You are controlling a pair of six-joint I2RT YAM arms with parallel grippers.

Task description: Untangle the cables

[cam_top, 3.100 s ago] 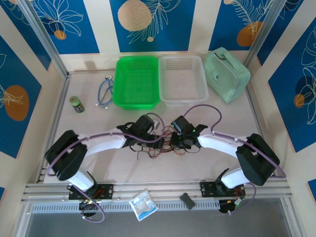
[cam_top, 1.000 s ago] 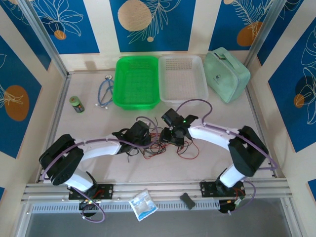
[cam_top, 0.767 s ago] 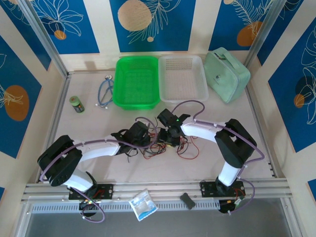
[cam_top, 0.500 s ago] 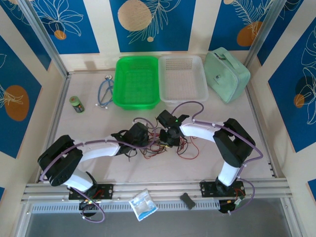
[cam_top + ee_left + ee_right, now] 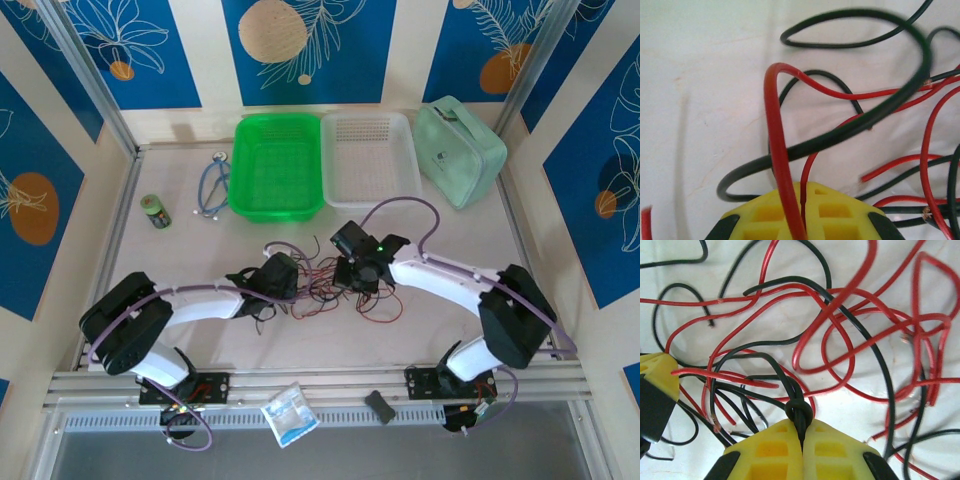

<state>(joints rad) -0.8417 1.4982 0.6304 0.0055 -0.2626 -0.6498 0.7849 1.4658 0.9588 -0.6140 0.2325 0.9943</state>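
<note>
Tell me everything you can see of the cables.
The cables are thin red and black wires, plastic-coated by the look, lying in one loose tangle of crossing loops on the white table. The right gripper is shut on a knotted black strand; the left gripper pinches a red one.

Glossy, smooth plastic sheathing on red wires (image 5: 771, 125) and black wires (image 5: 805, 150); matt yellow moulded plastic on right tool (image 5: 802, 437); smooth, faintly scuffed white counter (image 5: 700, 75).
</note>
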